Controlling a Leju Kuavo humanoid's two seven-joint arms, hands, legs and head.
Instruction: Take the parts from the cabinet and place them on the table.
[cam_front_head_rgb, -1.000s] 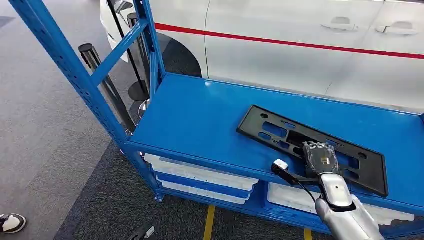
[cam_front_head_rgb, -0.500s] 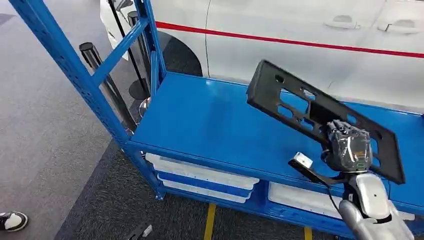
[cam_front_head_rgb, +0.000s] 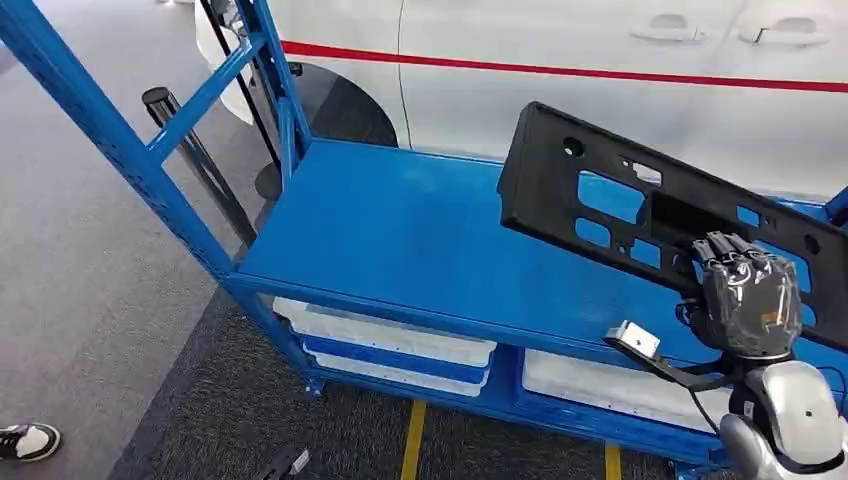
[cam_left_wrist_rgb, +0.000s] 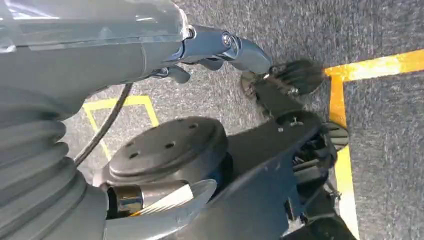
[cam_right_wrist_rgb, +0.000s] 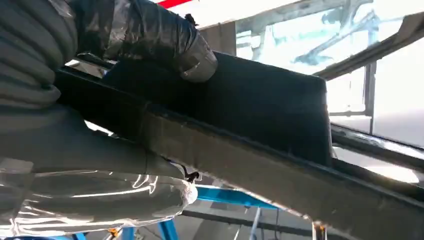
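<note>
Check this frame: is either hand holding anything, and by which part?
The right hand grips the black plastic panel at its lower long edge, near the middle, lifted clear of the blue shelf. The left hand holds nothing.

You see a black part held by the right robot hand, dark grey, over a bright blue shelf; behind, a white car with a red stripe.

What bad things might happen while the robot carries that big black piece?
The right hand grips the long black part at one spot near its lower edge, so the far end might tip or slip loose. The part is tilted above the blue shelf, close to the white car behind, so swinging it might bump either.
</note>
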